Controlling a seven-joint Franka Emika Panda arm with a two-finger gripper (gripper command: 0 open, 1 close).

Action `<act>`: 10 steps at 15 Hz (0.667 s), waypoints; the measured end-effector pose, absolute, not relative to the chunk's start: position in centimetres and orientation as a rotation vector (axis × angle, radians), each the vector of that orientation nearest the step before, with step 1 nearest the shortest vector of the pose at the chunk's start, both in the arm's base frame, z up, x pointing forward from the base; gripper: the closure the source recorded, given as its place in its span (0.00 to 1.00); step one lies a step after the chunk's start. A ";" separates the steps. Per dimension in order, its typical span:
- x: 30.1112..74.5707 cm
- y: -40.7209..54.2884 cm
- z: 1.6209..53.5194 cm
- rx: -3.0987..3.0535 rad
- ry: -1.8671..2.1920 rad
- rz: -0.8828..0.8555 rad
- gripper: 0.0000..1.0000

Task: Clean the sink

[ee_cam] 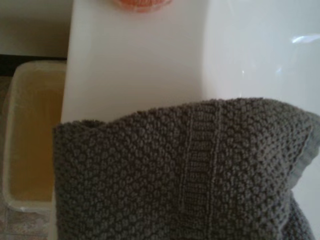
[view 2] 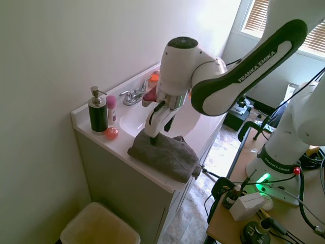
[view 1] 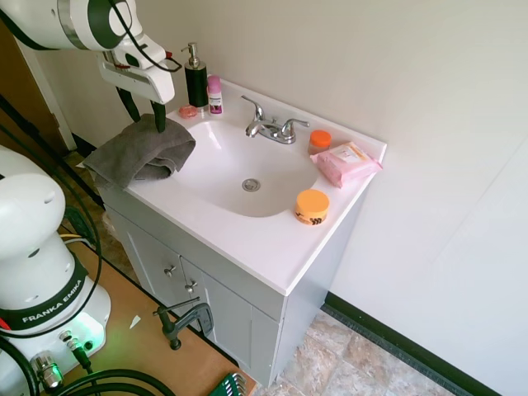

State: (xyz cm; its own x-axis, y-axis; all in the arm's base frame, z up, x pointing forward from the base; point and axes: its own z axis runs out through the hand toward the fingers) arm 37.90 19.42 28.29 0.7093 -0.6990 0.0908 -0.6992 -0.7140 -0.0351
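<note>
First exterior view: the sink (view 1: 239,169) sits mid-frame, moulded into the white counter (view 1: 272,247), glossy and rigid, so nothing to grab there. The thing I actually have to take hold of is the grey towel (view 1: 140,153) at left-centre, draped over the counter edge. It looks soft, light and floppy, and I reckon it'll sag from wherever I pinch it, so I'd go for the thick bunched fold on top. My gripper (view 1: 144,115) hangs over it at upper left, pointing down, fingers spread, tips right at the cloth.

Second exterior view: the arm curls in from the right, wrist bent down, gripper (view 2: 152,134) at the towel's (view 2: 165,155) top edge, nothing clamped that I can see.

Wrist view: knobbly towel weave (ee_cam: 185,175) fills the lower half, basin wall (ee_cam: 265,50) at upper right.
</note>
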 end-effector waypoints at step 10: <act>37.5 20.0 24.3 2.862 -1.219 0.094 1.00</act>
